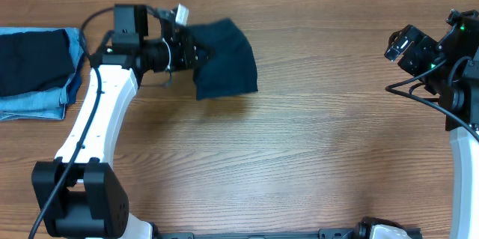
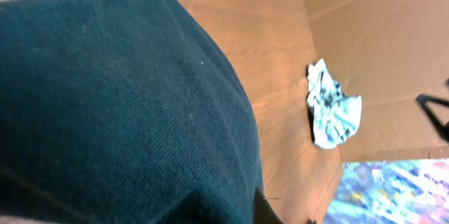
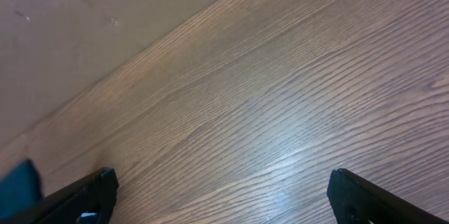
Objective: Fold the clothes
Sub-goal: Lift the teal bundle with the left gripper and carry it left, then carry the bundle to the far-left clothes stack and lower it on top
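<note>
In the overhead view a dark navy shirt hangs above the back left of the table, and my left gripper is shut on its left edge. The same navy cloth fills most of the left wrist view, where only one black fingertip shows beside it. More clothes sit stacked at the far left, dark navy on top of light blue denim. My right gripper hangs open above bare wood at the far right, holding nothing.
A crumpled white rag lies on the wooden table near a cardboard wall in the left wrist view. The white left arm curves along the left side to its base at the front edge.
</note>
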Available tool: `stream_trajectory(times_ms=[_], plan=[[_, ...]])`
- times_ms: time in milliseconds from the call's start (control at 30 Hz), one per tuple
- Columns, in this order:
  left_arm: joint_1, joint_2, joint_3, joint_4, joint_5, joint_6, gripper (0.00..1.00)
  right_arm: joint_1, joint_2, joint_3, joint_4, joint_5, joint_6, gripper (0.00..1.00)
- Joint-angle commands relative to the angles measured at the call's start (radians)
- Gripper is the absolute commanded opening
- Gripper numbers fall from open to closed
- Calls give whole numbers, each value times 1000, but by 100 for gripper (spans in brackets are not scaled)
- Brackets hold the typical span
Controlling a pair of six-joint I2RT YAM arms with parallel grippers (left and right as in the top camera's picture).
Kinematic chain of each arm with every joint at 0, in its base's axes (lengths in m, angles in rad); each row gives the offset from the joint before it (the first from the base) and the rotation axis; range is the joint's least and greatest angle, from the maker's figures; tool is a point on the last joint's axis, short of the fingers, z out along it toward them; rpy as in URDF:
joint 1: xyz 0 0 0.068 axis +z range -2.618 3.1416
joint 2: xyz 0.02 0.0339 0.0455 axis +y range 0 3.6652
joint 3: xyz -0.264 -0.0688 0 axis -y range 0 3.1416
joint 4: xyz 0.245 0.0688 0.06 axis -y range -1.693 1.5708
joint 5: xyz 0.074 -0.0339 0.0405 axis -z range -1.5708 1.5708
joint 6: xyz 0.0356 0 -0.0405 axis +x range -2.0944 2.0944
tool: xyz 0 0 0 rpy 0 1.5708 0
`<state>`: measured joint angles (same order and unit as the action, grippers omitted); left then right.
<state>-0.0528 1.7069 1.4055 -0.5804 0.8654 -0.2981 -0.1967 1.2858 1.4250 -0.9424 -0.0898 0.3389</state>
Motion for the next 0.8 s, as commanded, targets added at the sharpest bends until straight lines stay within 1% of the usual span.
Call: stream_trajectory(times_ms=[0,133,200,300,467,600,767], plan=[[3,-30,97,-33,-69,-26,4,-2,-4,16,4,3,-6,100],[48,-30,169,-74,-138,-45,4,-2,-4,16,4,3,-6,100],[86,-30,197,-86,-149,-50,4,-2,-4,16,4,3,-6,100],[176,-31,240,-119,-170,-62,4,-2,-4,16,4,3,-6,100],[303,-32,267,-121,-167,-58,4,-2,-4,16,4,3,-6,100],[403,-32,269,-93,-167,-47,4,-2,-4,16,4,3,-6,100],[510,-32,269,5,-168,-47,4,-2,-4,16,4,3,-6,100]])
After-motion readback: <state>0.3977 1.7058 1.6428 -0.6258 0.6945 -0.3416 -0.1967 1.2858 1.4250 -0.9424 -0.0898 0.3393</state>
